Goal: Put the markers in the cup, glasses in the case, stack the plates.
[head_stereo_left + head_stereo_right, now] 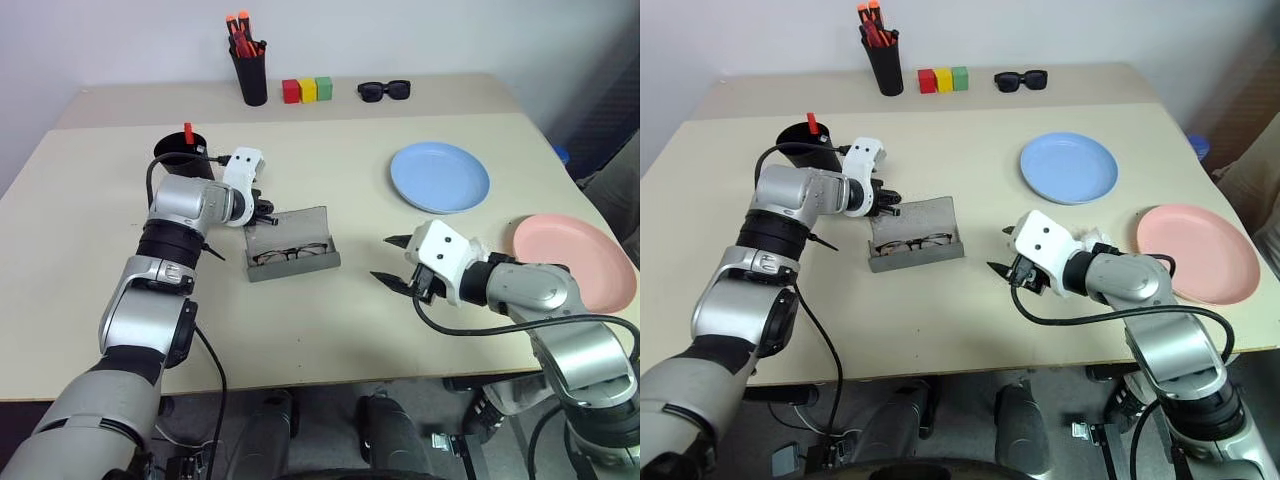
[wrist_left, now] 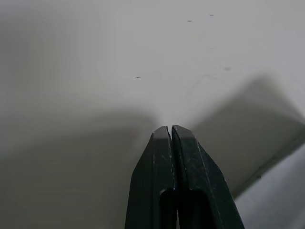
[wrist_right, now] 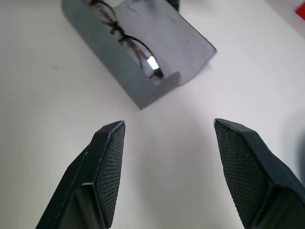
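The grey case [image 1: 296, 228] lies open in the middle of the table with the wire-frame glasses [image 1: 290, 254] inside it. My left gripper [image 1: 263, 211] is shut with nothing in it, right at the left end of the raised lid; its fingers [image 2: 162, 143] are pressed together. Behind it stands the black cup [image 1: 180, 152] with a red marker [image 1: 187, 132] sticking out. My right gripper [image 1: 393, 260] hovers open to the right of the case, its fingertips [image 3: 112, 138] aimed at the case [image 3: 157, 47]. The blue plate [image 1: 440, 177] and the pink plate [image 1: 575, 262] lie apart at the right.
At the back edge stand a black pen holder [image 1: 250, 78] with orange-tipped pens, three coloured blocks [image 1: 306, 90] and black sunglasses [image 1: 384, 91]. Bare tabletop stretches in front of the case and between my two arms.
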Action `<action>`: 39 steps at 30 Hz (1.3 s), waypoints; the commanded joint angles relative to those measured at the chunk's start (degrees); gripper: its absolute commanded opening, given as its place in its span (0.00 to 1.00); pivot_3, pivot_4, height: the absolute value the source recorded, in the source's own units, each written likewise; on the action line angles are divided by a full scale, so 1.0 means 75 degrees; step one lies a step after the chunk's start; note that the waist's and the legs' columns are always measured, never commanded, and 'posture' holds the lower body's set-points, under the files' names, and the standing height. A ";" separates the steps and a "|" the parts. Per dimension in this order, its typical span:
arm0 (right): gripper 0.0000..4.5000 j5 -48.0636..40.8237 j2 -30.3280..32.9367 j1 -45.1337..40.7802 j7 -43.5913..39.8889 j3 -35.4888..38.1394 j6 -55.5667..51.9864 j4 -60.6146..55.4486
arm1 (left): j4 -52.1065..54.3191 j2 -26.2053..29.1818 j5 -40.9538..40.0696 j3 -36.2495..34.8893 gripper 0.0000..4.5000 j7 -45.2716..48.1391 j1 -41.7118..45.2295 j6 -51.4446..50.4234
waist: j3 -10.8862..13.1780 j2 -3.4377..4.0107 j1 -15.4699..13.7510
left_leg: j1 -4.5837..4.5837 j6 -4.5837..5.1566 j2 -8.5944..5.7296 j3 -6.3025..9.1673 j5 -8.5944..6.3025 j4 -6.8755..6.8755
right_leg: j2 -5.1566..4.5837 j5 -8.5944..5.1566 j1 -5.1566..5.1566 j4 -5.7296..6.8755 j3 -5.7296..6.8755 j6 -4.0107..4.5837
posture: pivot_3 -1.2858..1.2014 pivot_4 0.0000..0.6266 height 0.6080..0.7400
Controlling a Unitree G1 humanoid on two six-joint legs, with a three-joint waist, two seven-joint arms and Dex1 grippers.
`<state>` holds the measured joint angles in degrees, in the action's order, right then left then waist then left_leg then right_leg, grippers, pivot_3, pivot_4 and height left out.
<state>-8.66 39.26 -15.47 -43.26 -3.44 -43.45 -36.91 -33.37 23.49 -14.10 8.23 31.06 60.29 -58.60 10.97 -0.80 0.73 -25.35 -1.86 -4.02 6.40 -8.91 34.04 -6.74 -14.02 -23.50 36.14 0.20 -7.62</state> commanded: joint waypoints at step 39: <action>0.07 0.3598 -0.0710 -0.3715 0.2620 -0.1784 0.4839 0.9206 | 0.8314 0.0655 -0.0341 -0.0670 0.00 0.0953 -0.7209 0.6049 | -0.0003 0.0013 0.0004 | 0.0009 0.0010 -0.0007 -0.0021 -0.0001 0.0003 | -0.0009 -0.0009 0.0012 -0.0014 -0.0017 0.0026 | 0.52 0.24 1.00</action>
<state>17.86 33.92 -42.35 -23.66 -17.86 -8.09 32.87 26.96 28.64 -15.58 4.55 38.60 6.44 -14.41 10.94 -0.70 0.76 -25.28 -1.79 -4.08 6.25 -8.92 34.05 -6.80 -14.09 -23.41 36.04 0.08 -7.43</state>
